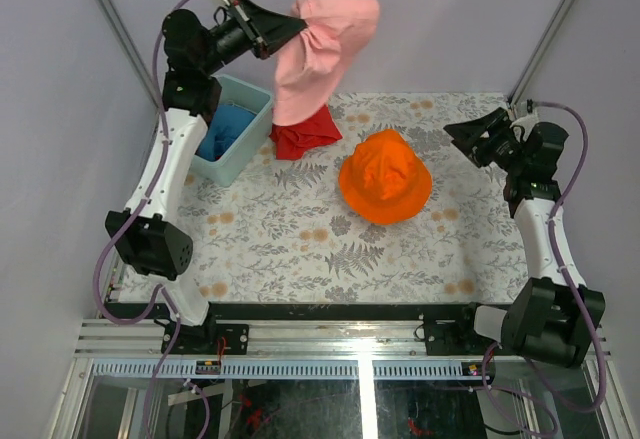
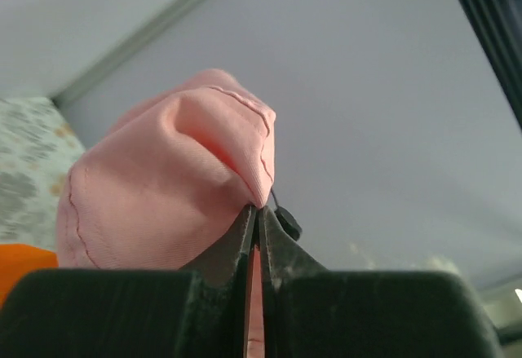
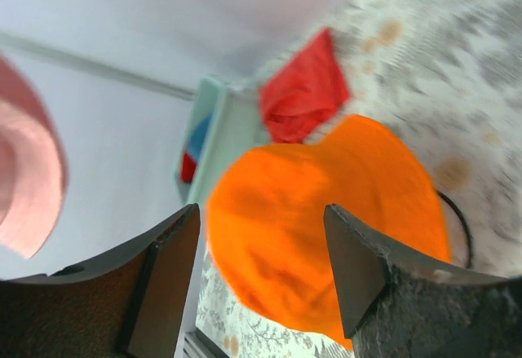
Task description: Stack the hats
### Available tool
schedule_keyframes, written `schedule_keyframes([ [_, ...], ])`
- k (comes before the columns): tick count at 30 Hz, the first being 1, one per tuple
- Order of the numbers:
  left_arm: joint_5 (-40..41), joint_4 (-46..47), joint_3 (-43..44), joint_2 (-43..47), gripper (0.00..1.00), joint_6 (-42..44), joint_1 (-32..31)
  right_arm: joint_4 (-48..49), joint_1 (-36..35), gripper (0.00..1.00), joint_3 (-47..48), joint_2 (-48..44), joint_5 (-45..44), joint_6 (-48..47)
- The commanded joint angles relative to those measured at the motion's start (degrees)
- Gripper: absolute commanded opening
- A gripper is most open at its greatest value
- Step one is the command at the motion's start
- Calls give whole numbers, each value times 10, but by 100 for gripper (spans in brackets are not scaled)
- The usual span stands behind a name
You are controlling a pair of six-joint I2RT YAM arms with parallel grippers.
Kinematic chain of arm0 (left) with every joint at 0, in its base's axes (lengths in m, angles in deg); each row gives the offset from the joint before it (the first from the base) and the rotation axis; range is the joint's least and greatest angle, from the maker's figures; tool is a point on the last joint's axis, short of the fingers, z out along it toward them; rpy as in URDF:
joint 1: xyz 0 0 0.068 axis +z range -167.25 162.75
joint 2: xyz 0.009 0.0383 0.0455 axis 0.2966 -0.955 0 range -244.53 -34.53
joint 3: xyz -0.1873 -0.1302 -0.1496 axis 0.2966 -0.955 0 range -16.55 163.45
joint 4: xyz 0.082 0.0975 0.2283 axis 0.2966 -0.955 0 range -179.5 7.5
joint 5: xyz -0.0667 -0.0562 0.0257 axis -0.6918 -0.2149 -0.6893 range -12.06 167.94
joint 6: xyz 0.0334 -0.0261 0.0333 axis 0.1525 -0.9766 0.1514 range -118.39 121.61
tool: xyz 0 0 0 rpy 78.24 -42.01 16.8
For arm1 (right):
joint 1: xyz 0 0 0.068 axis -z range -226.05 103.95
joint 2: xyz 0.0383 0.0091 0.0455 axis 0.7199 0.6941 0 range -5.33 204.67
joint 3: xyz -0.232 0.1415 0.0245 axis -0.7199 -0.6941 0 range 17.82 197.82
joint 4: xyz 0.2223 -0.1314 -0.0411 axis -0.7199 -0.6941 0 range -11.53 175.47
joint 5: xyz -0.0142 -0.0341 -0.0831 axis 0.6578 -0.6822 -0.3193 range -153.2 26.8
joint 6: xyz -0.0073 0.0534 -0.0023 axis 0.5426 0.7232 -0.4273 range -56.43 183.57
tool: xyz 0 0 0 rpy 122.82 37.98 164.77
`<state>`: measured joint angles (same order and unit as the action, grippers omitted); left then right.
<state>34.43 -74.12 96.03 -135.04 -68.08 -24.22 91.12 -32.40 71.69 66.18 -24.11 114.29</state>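
My left gripper (image 1: 288,27) is raised high at the back left and is shut on the pink hat (image 1: 322,54), which hangs from it above the table. In the left wrist view the jaws (image 2: 259,211) pinch a fold of the pink hat (image 2: 163,203). The orange hat (image 1: 385,177) sits crown up mid-table. My right gripper (image 1: 462,137) is open and empty to its right, and faces the orange hat (image 3: 326,227) between its fingers (image 3: 261,211). A blue hat (image 1: 226,127) lies in the pale bin (image 1: 245,154). A bit of red shows beside the blue (image 3: 188,167) in the bin.
A flat red cloth (image 1: 304,133) lies on the floral table cover just right of the bin, under the hanging pink hat. A black wire (image 3: 458,221) shows beside the orange hat in the right wrist view. Frame posts stand at the back corners.
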Motion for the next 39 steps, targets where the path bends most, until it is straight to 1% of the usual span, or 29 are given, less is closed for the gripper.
schedule_keyframes([
  [1, -2, 96, -21, 26, 0, -129, -38, 306, -11, 70, 0, -42, 148, 86],
  [3, 6, 111, -33, 32, 0, -172, -55, 384, -16, 72, 7, -44, 170, 111],
  [6, 25, 129, -69, 48, 0, -229, -77, 530, -19, 76, 16, -33, 171, 177],
  [9, 34, 152, -94, 55, 0, -270, -103, 669, -28, 76, 42, 2, 161, 262],
  [11, 36, 158, -103, 58, 0, -285, -115, 736, -43, 76, 61, 24, 151, 304],
  [13, 45, 166, -112, 61, 0, -298, -125, 748, -63, 77, 72, 32, 138, 298],
  [17, 62, 158, -116, 66, 0, -308, -147, 719, -91, 77, 92, 49, 125, 249],
  [23, 74, 155, -112, 61, 0, -320, -175, 777, -106, 77, 124, 103, 110, 285],
  [28, 79, 153, -101, 54, 0, -324, -179, 767, -119, 79, 138, 114, 101, 269],
  [33, 77, 154, -94, 47, 0, -321, -180, 776, -130, 78, 166, 137, 96, 280],
  [39, 88, 170, -101, 36, 0, -319, -178, 779, -139, 74, 157, 128, 82, 292],
])
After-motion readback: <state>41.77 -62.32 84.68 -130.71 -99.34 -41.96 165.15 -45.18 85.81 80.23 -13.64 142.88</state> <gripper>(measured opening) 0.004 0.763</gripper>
